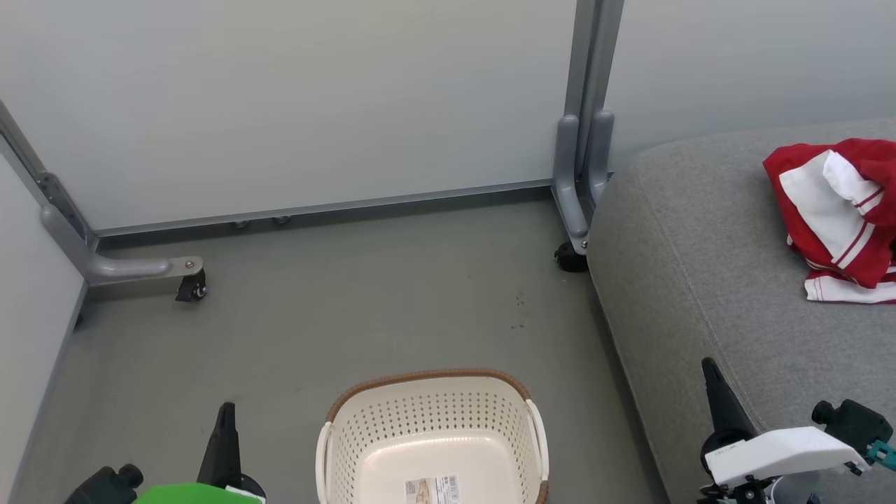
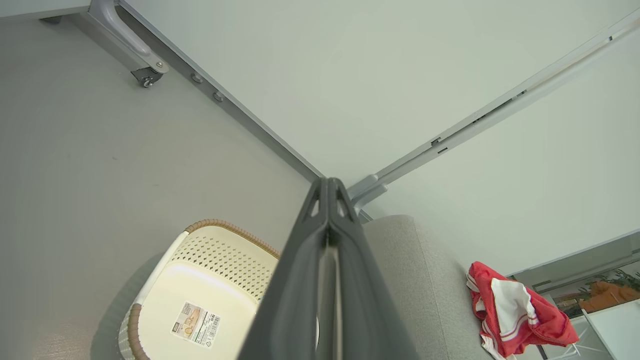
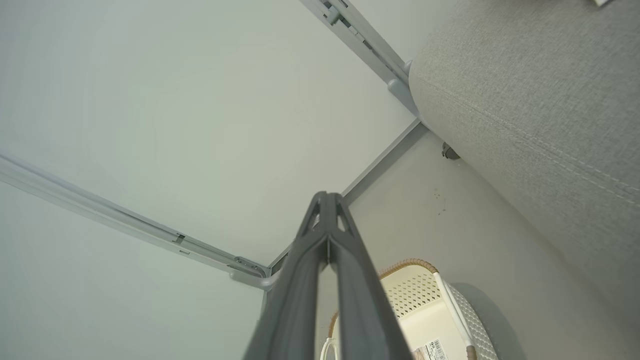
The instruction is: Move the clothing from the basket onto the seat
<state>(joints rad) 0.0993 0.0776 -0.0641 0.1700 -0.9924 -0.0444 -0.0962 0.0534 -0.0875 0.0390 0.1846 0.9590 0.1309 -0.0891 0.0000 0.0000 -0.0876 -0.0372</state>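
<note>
The cream basket [image 1: 392,427] with a brown rim stands on the floor at the bottom centre; inside I see just its bare bottom and a label [image 1: 432,489]. The red and white clothing [image 1: 843,217] lies bunched on the grey seat [image 1: 700,266] at the right. My left gripper [image 1: 225,411] is shut with nothing in it, to the left of the basket. Over the seat's left edge my right gripper [image 1: 710,371] is shut, holding nothing. In the left wrist view the shut fingers [image 2: 327,235] point over the basket [image 2: 200,280] and the clothing [image 2: 515,312]. The right wrist view has its shut fingers [image 3: 327,235] above the basket [image 3: 430,310].
Pale partition walls [image 1: 294,105] stand behind and to the left, on grey feet with castors [image 1: 190,287] [image 1: 570,259]. A grey post [image 1: 584,140] stands at the seat's back corner. Grey floor [image 1: 364,308] lies open between the walls, basket and seat.
</note>
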